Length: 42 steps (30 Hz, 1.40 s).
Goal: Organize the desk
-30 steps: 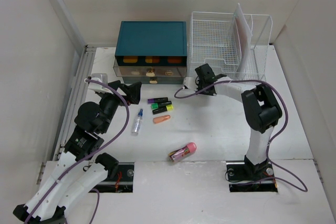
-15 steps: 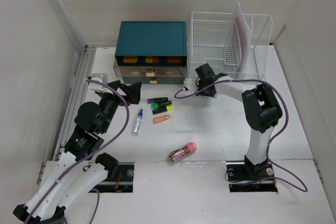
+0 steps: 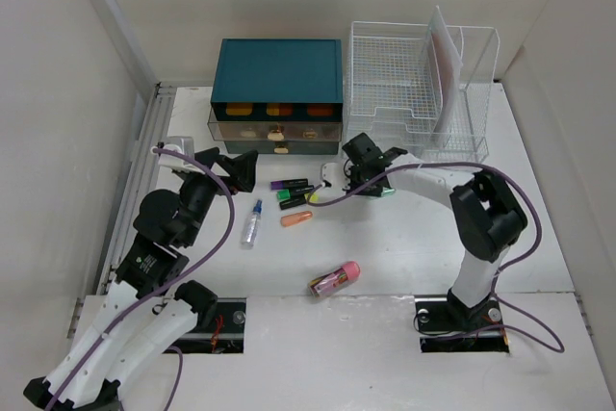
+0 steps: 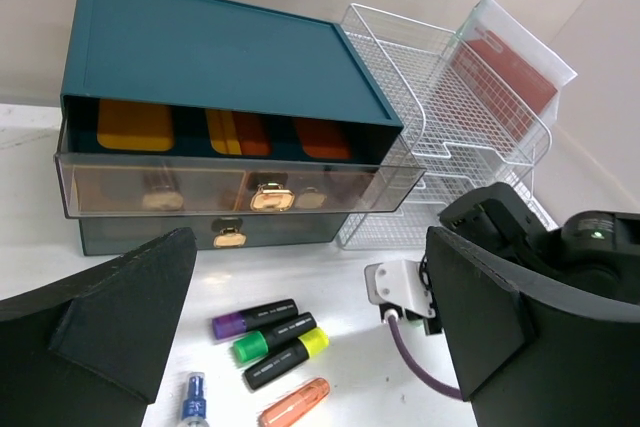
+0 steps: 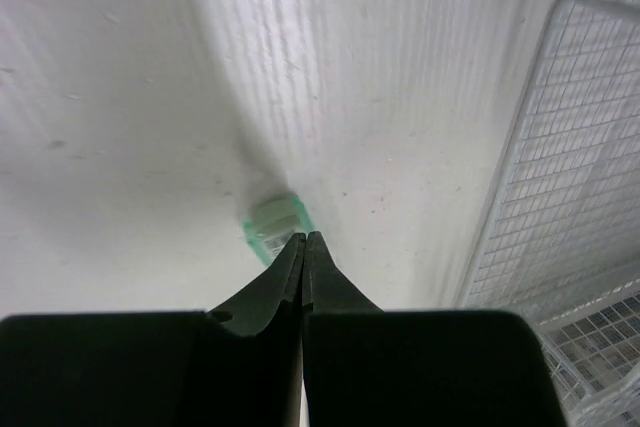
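Observation:
The white desk [image 3: 404,247] carries loose items. My right gripper [image 5: 303,237] is shut, jaws pressed together, its tips against the edge of a small green-rimmed thing [image 5: 272,222] lying on the desk; whether it is pinched is unclear. In the top view this gripper [image 3: 383,186] sits in front of the wire rack. My left gripper [image 4: 310,347] is wide open and empty, hovering above three highlighters: purple [image 4: 255,318], green [image 4: 275,336] and yellow [image 4: 290,357]. It shows at the left in the top view [image 3: 236,166].
The teal drawer box [image 3: 279,69] stands at the back, its clear upper drawer [image 3: 274,129] pulled out. The white wire rack [image 3: 414,74] stands to its right. An orange marker [image 3: 296,219], a small spray bottle [image 3: 252,223] and a pink case [image 3: 335,278] lie on the desk.
My right gripper has moved left and toward the near edge, away from the rack and closer to the highlighters. The left arm has hardly moved.

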Each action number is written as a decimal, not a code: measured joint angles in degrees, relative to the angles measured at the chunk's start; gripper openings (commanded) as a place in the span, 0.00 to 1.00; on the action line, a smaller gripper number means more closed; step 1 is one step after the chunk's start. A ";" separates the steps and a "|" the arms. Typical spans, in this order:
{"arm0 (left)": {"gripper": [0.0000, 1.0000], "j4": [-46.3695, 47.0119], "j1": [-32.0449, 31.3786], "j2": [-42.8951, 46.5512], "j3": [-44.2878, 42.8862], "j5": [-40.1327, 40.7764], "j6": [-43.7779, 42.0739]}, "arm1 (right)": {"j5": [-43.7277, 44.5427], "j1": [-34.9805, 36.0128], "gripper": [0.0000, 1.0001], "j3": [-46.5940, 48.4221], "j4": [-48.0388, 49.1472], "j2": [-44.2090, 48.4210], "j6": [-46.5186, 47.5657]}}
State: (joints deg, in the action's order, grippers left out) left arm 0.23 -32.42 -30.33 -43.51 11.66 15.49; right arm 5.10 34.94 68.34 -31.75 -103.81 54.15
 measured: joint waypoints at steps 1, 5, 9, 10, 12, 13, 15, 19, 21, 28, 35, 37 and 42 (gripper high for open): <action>0.99 0.00 0.00 0.07 0.00 0.00 0.00 | -0.24 0.79 0.00 -0.20 -0.31 0.87 -0.66; 0.99 0.00 0.00 0.15 0.00 0.00 0.00 | -0.52 2.34 0.17 -0.81 -0.46 4.83 -3.56; 0.99 0.00 0.00 0.17 0.00 0.00 0.00 | -0.20 1.88 0.34 -0.76 -0.28 7.98 -3.80; 0.99 -0.04 0.00 0.22 0.00 0.00 -0.02 | -0.96 1.40 0.35 -0.50 -0.94 8.26 -2.95; 0.99 -0.02 0.00 0.37 0.00 0.00 0.00 | -2.82 0.13 0.42 0.57 -3.06 8.11 -0.63; 0.99 -0.04 0.00 0.48 0.00 0.02 0.00 | -3.85 -0.76 0.43 1.01 -4.07 7.85 1.16; 0.99 0.02 0.00 0.63 0.00 0.02 0.00 | -5.62 -2.78 0.46 1.44 -5.90 7.32 4.98; 0.99 -0.02 0.00 0.66 0.00 0.02 0.00 | -9.53 -6.58 0.51 1.49 -10.08 6.05 15.21; 0.99 -0.02 0.00 0.66 0.00 0.04 0.00 | -11.43 -7.76 0.54 1.51 -11.85 5.53 19.34; 0.99 -0.02 0.00 0.66 0.00 0.09 0.00 | -16.65 -8.96 0.56 3.10 -15.39 1.16 28.33; 0.99 -0.02 0.00 0.66 0.00 0.17 0.00 | -19.08 -9.75 0.56 5.88 -15.78 -2.89 31.08; 0.99 -0.02 0.00 0.66 0.00 0.17 0.00 | -19.47 -10.16 0.56 6.19 -15.80 -3.39 31.28; 0.99 -0.02 0.00 0.66 0.00 0.17 0.00 | -20.17 -10.91 0.53 7.67 -16.06 -4.85 31.63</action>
State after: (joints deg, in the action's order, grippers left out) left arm 0.21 -32.42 -29.67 -43.51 11.84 15.49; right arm -15.07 24.03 76.01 -47.81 -108.66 85.78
